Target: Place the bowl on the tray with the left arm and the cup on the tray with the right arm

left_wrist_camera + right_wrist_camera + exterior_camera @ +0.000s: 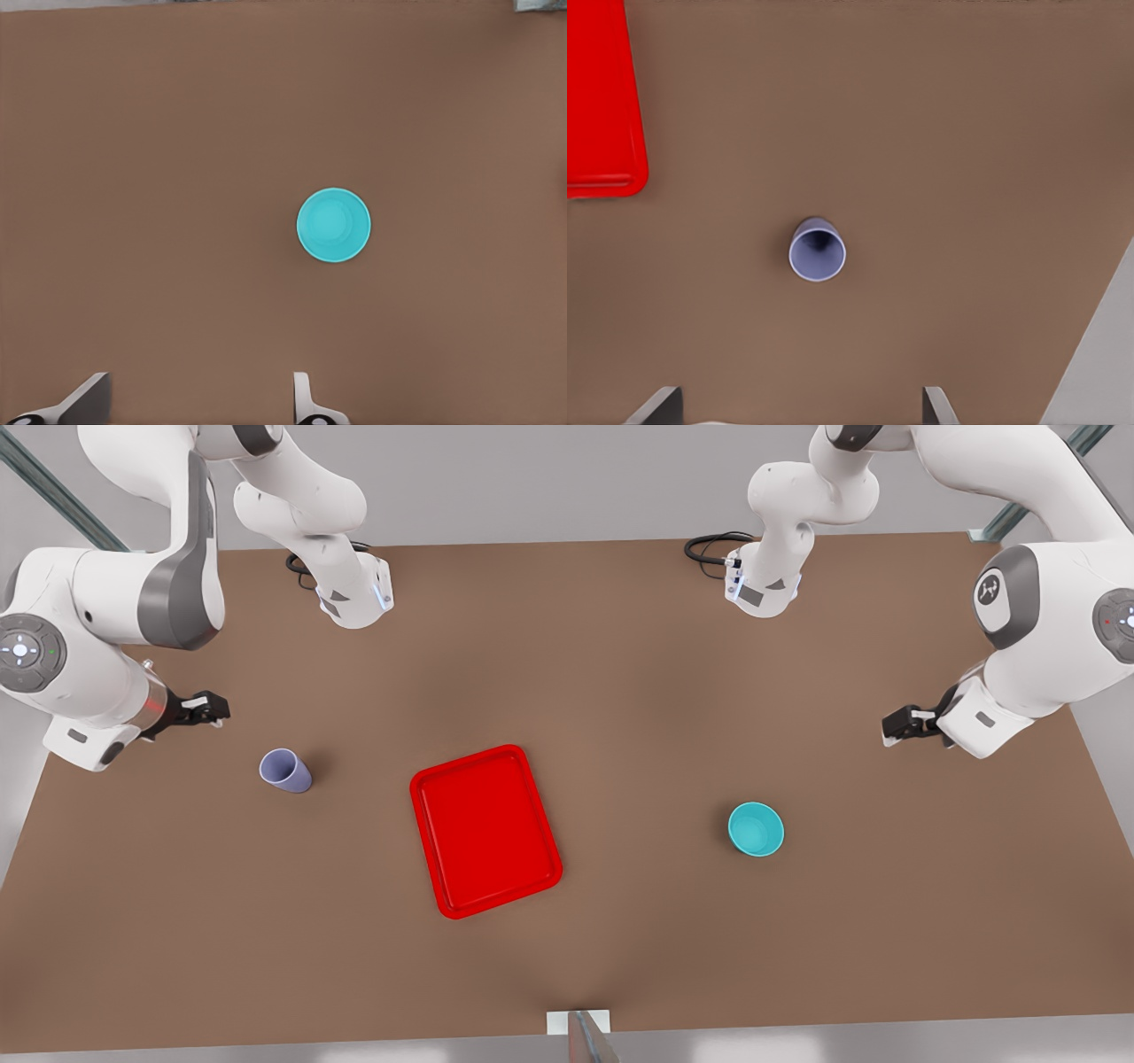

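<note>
Front view: red tray (485,830) lies mid-tabletop (620,646), slightly skewed and bare. The cup (285,770) stands upright well to the front view's left of it; the bowl (756,828) sits well to the front view's right. Neither touches the tray. Right hand (211,708) hangs high near the cup; left hand (897,726) hangs high on the bowl's side. Neither holds anything.

Left wrist view: bowl (333,224) seen from straight above, mouth up, alone on bare tabletop. Two fingertips (304,400) spread wide apart, nothing between them, well above the bowl.

Right wrist view: cup (817,250) upright, mouth up, tray corner (602,106) off to one side. Fingertips (935,405) wide apart, empty.

Handling, by judgement: both look like light, rigid, smooth-walled plastic, likely slippery. Bowl: pinch one wall at the rim, one finger inside. Cup: narrow enough to close across the body below the rim; it tips easily if nudged.
</note>
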Tool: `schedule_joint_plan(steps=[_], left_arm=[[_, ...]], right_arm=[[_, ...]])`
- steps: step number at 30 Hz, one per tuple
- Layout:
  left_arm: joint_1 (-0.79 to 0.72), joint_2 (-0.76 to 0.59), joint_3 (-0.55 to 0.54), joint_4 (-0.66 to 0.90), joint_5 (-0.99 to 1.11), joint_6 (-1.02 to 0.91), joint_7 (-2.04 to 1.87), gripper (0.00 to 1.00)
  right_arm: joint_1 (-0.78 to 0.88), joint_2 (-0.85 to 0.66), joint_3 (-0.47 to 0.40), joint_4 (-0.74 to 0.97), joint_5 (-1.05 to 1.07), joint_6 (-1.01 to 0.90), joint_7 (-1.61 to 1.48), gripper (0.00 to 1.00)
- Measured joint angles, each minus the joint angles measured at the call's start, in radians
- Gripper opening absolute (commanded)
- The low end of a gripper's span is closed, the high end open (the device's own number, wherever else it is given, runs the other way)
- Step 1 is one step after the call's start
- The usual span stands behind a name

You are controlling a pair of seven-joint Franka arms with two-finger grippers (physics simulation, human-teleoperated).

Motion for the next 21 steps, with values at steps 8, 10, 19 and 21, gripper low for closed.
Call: schedule_joint_plan(steps=[8, 10, 19, 21], left_arm=[[0.021, 0.32, -0.008, -0.14, -0.091, 0.208, 0.02, 1.0], [0.049, 0.398, -0.034, -0.175, -0.13, 0.316, 0.043, 1.0], [0.059, 0.484, -0.082, -0.27, -0.307, 0.632, 0.119, 1.0], [0.056, 0.476, -0.087, -0.283, -0.322, 0.659, 0.132, 1.0]], right_arm=[[0.006, 0.008, -0.002, -0.003, 0.002, 0.01, -0.028, 1.0], [0.01, 0.01, -0.001, -0.004, 0.006, 0.009, -0.034, 1.0], [0.005, 0.012, -0.001, -0.013, 0.017, -0.023, -0.053, 1.0], [0.002, 0.012, -0.001, -0.015, 0.017, -0.029, -0.056, 1.0]])
